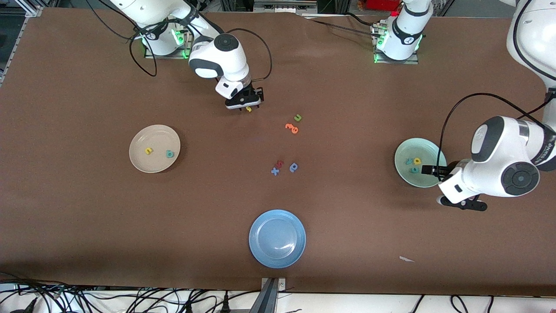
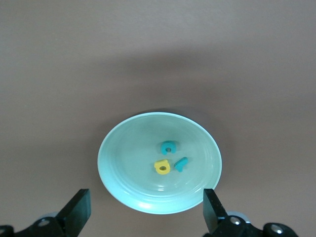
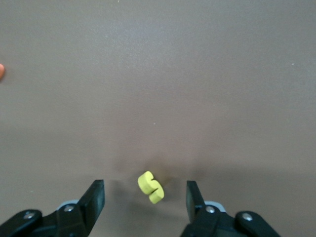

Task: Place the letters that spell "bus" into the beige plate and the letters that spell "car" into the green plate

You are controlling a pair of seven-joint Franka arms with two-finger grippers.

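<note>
While the yellow "s" (image 3: 150, 187) lies flat on the brown table (image 1: 87, 226), these entries hold:

Yellow "s", place: upper middle of the front view, between the right gripper's fingers (image 3: 96, 197), touching neither.
Yellow "s", axis: in the right wrist view its long axis runs slantwise, one end toward the gripper and the other away.
Right gripper (image 1: 244, 105): low over the "s", jaws apart, clamped on nothing.
Left gripper (image 1: 431, 170): at the right of the front view, over the green plate's rim, jaws wide apart and holding nothing.
Beige plate (image 1: 154, 148): centre-left of the front view; holds a yellow "u" (image 1: 149, 151) and a teal "b" (image 1: 170, 153), apart from each other.
Green plate (image 1: 410, 150): centre-right; holds a teal "c" (image 2: 168, 147), a yellow "a" (image 2: 162, 167) and a teal "r" (image 2: 180, 163), the last two just beside each other.
Blue plate (image 1: 277, 238): lower middle; nothing in it.
Loose on the table, centre: olive-green "u" (image 1: 298, 117), with two orange letters (image 1: 292, 128) just below it; lower down a blue "x" (image 1: 275, 171), a small reddish piece (image 1: 280, 163) and a blue "a"-like letter (image 1: 293, 167).
Hard to make out: the reddish piece's shape; the orange letters' identity.
Cut off or hidden: part of the green plate lies under the left gripper in the front view; both wrist views show only the finger ends at the bottom edge.
</note>
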